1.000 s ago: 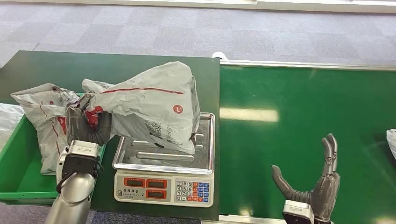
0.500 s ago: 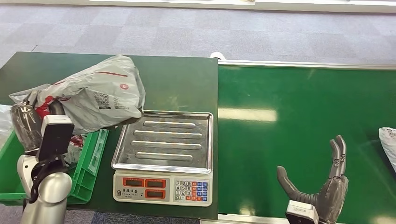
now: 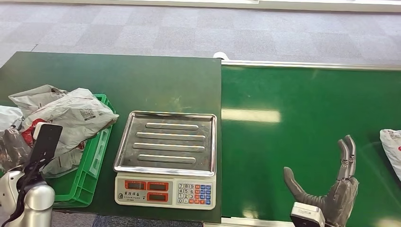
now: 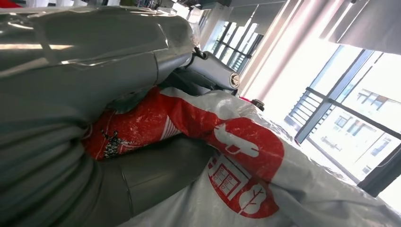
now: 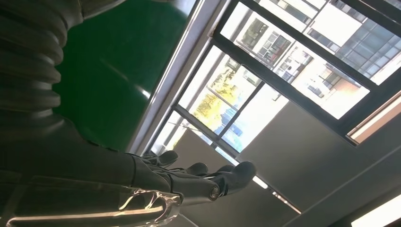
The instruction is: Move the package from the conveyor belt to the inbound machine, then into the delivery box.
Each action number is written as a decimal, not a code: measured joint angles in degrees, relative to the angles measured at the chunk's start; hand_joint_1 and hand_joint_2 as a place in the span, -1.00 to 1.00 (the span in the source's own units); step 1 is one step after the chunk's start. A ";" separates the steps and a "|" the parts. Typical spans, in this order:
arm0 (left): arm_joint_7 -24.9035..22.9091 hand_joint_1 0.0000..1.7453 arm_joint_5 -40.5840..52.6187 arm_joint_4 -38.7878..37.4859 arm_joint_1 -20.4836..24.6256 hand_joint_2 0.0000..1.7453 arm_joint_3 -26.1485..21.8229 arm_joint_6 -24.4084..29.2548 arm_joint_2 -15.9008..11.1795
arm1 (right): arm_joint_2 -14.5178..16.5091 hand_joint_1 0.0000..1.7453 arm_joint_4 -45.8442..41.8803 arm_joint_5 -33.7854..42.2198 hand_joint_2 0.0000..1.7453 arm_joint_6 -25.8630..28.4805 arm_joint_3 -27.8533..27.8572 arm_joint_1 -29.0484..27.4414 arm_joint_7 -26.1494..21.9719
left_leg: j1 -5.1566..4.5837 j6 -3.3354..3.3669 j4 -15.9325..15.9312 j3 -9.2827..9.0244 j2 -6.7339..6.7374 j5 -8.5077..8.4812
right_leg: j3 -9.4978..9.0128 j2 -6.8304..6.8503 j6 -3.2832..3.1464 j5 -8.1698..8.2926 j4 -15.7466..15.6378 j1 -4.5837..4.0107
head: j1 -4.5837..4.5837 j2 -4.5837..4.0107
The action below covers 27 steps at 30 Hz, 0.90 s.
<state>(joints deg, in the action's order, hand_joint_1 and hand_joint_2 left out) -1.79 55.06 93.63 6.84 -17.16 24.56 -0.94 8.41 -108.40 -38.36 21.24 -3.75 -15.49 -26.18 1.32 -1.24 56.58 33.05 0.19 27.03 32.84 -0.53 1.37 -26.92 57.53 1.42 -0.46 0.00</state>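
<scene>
Left hand [image 3: 12, 149] clamped on package [image 3: 71, 116], over delivery box [image 3: 94, 156]; right hand [image 3: 333, 191] spread, idle, well apart.

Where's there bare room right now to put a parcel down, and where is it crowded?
The steel scale tray is bare. So is the dark green tabletop behind it, and the green conveyor belt between the scale and the grey parcel at its right edge. The green plastic crate is crowded: the left hand holds a grey-and-red mailer bag over other bags.
</scene>
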 joint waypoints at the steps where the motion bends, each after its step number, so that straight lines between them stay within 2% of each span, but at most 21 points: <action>1: -0.43 -0.05 0.52 0.04 -0.05 1.00 0.00 0.05 0.28 | 0.08 -1.00 -0.03 0.05 1.00 -0.10 0.17 -0.06 0.07 | 0.00 0.00 0.00 0.00 -0.02 0.00 | 0.00 0.00 0.00 0.00 0.00 0.00 | -0.01 0.00; 3: -1.21 -0.83 1.33 0.05 -0.06 1.00 -0.06 0.17 0.78 | 0.20 -1.00 -0.02 0.21 1.00 -0.44 0.58 -0.16 0.22 | 0.01 0.00 0.00 -0.01 -0.04 -0.01 | -0.02 0.00 0.00 0.01 0.00 -0.01 | -0.01 0.00; 4: -1.43 -1.00 1.52 0.05 -0.06 1.00 -0.13 0.16 0.99 | 0.23 -1.00 0.00 0.25 1.00 -0.60 0.79 -0.18 0.29 | 0.01 0.00 0.00 -0.02 -0.04 -0.01 | -0.02 0.00 -0.01 0.01 0.00 -0.01 | -0.01 0.00; 16: -0.67 -1.00 -0.07 0.38 -0.04 1.00 -0.85 -0.35 2.86 | 0.72 -1.00 1.33 0.41 1.00 -1.51 2.29 -0.16 0.94 | 0.01 -0.01 0.00 -0.03 -0.05 -0.01 | -0.04 0.00 0.00 0.01 0.00 -0.01 | 0.00 0.00; 18: 1.39 -1.00 -3.05 0.52 -0.07 1.00 -0.84 -0.55 3.04 | 0.74 -1.00 1.51 0.13 1.00 -1.99 2.31 -0.14 1.12 | 0.01 -0.01 0.00 -0.03 -0.06 -0.01 | -0.04 0.00 -0.01 0.01 0.00 -0.01 | -0.01 0.00; 23: 11.82 -1.00 -16.92 1.43 -1.35 1.00 -0.03 1.20 3.90 | 0.89 -1.00 2.25 -2.08 1.00 -3.84 2.35 0.14 1.46 | 0.01 0.00 0.00 -0.04 -0.05 -0.01 | -0.05 0.00 0.00 0.00 0.00 -0.01 | -0.02 0.00; 27: 15.77 -1.00 -21.16 2.02 -2.29 1.00 0.81 3.65 4.74 | 0.93 -1.00 2.37 -3.31 1.00 -4.01 2.36 0.06 2.10 | 0.01 0.00 0.00 -0.04 -0.08 -0.01 | -0.03 0.01 0.00 0.00 0.00 -0.01 | 0.00 0.00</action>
